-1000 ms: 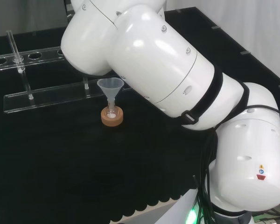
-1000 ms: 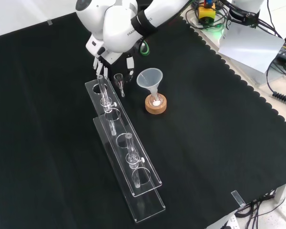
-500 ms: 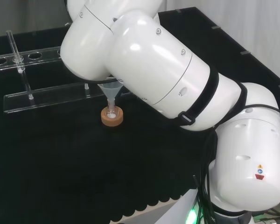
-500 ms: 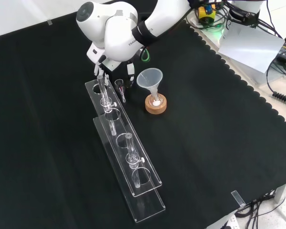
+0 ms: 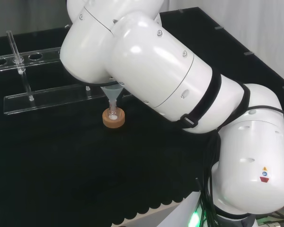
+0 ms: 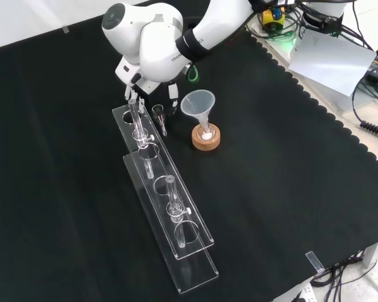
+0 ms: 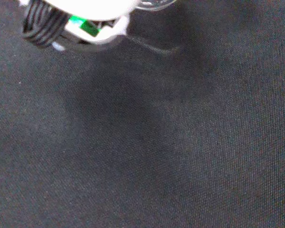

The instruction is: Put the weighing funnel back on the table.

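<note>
In the front view the hand (image 6: 172, 99) reaches down from under the arm's big white link, close above the cloth beside the rack's far end. The weighing funnel (image 6: 160, 118), a small clear scoop with a short stem, hangs just below the hand with its stem slanting down to the cloth; the hand's fingers close on its upper end. In the wrist view a blurred white part of the hand (image 7: 80, 7) and a clear rim of the weighing funnel (image 7: 154, 4) show over black cloth that is very near.
The big funnel (image 6: 198, 104) stands in a small flask on a cork ring (image 6: 206, 138), just right of the hand in the front view. A long clear tube rack (image 6: 170, 207) with upright tubes runs toward the front. Papers and cables lie beyond the cloth's far right edge.
The hand has come down toward the cloth with the weighing funnel, mostly in the first half second. In the head view the arm's link now covers the big funnel's mouth.
</note>
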